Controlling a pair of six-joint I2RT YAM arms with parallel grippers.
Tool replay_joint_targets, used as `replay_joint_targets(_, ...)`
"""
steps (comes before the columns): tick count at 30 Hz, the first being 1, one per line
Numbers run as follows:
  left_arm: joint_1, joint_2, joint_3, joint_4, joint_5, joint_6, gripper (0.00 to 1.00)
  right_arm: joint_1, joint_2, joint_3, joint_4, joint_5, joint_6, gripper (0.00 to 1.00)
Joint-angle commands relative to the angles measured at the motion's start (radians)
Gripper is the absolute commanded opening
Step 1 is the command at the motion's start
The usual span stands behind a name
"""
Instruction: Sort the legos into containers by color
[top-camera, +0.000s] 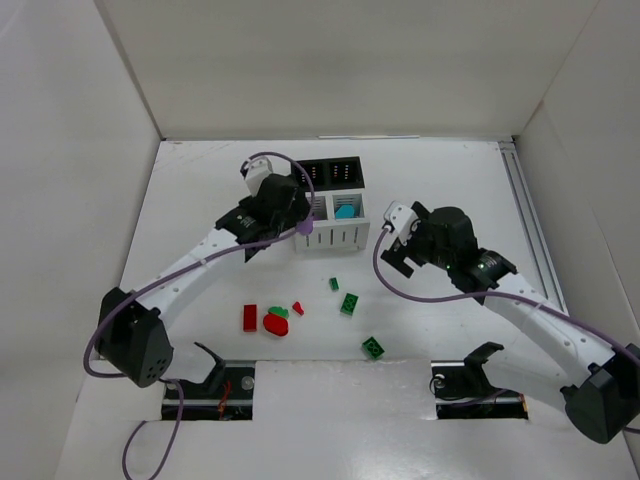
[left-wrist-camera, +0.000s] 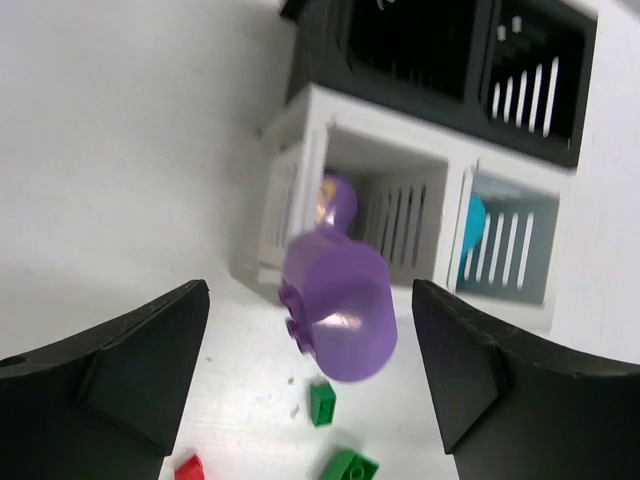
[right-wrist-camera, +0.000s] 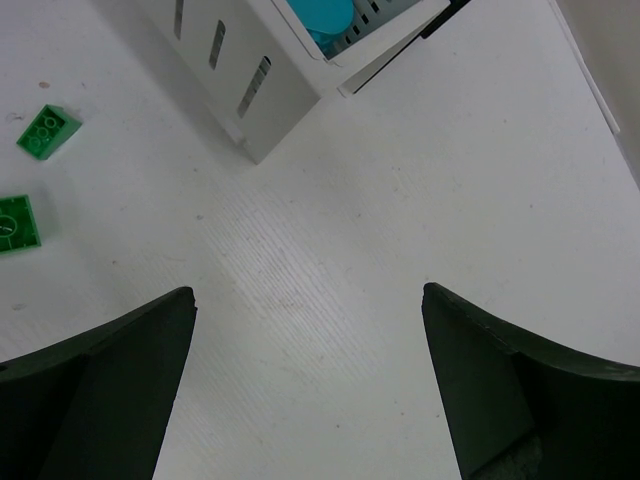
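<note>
While my left gripper (left-wrist-camera: 310, 300) gapes wide, purple lego (left-wrist-camera: 340, 312) hangs untouched between its fingers, just short of the left white compartment (left-wrist-camera: 390, 148); right gripper (right-wrist-camera: 310, 300) wide, empty.

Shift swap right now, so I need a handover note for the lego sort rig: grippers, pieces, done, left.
Left gripper: open, at the near-left white compartment of the bin block. A blurred loose purple piece is between the fingers, touching neither. Cannot tell if it ends up inside.
Right gripper: open, empty, over the table beside the bin block.
Done: another purple piece in that compartment, a cyan piece in the other white one.
Left: red pieces and green pieces lie on the table in front of the bin block.
</note>
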Motion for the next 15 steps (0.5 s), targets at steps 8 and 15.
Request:
replay_joint_targets(8, -0.048, 0.051, -0.038, 0.155, 0.187, 0.018, 0.81, 0.017, 0.013, 0.001, 0.044, -0.018, -0.002, 0.99)
replay_joint_targets(15, -0.048, 0.136, 0.055, 0.167, 0.182, 0.038, 0.8, 0.017, 0.033, 0.001, 0.053, -0.018, 0.007, 0.99)
